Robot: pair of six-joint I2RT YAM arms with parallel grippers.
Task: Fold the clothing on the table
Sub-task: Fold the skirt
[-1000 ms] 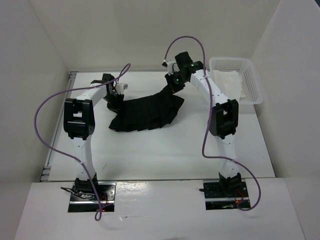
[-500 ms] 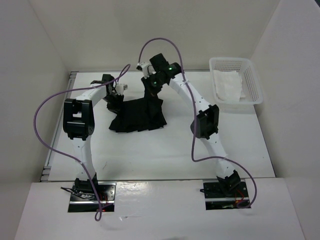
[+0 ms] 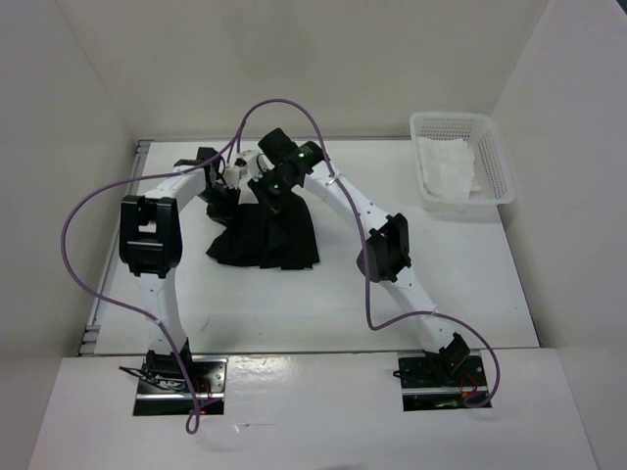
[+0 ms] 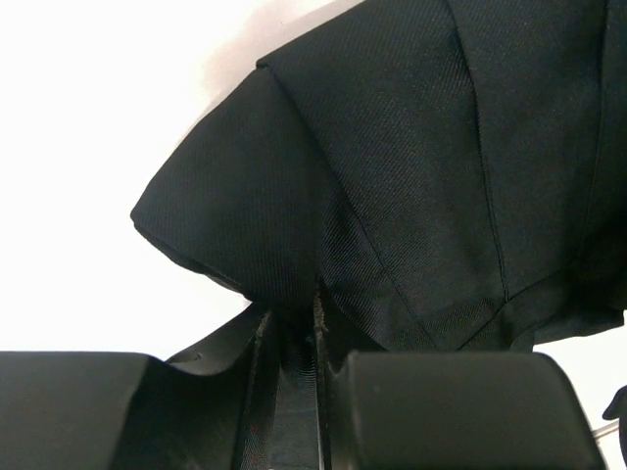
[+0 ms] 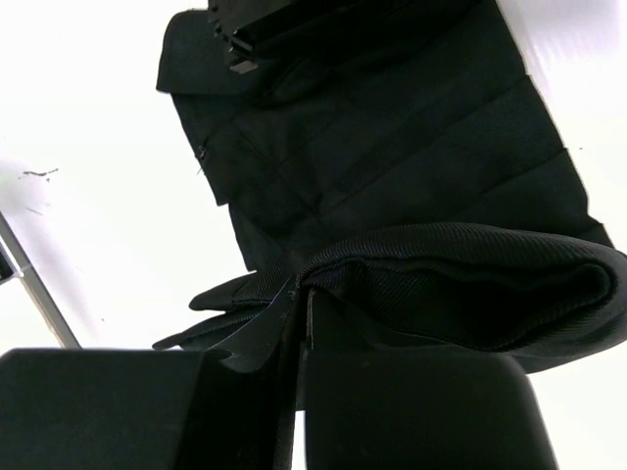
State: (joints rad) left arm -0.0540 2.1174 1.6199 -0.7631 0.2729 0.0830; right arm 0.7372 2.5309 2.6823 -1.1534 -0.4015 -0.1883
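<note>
The clothing (image 3: 265, 235), a black pleated skirt, lies bunched on the white table (image 3: 323, 294) left of centre, one half doubled over the other. My left gripper (image 3: 221, 188) is shut on its far left corner; black fabric (image 4: 392, 176) is pinched between the jaws (image 4: 294, 333). My right gripper (image 3: 263, 191) has reached across to just beside the left one and is shut on a thick black edge of the skirt (image 5: 460, 264), held above the flat pleats (image 5: 392, 157). Both sets of fingertips are buried in cloth.
A white perforated basket (image 3: 495, 162) holding a white cloth (image 3: 449, 166) stands at the far right corner. A grey metal rail (image 3: 116, 245) runs along the table's left edge. Purple cables (image 3: 284, 106) arch over both arms. White walls enclose the table.
My right gripper has swept left across the table carrying the skirt's right end, folding it over the left half. The left gripper has stayed put.
</note>
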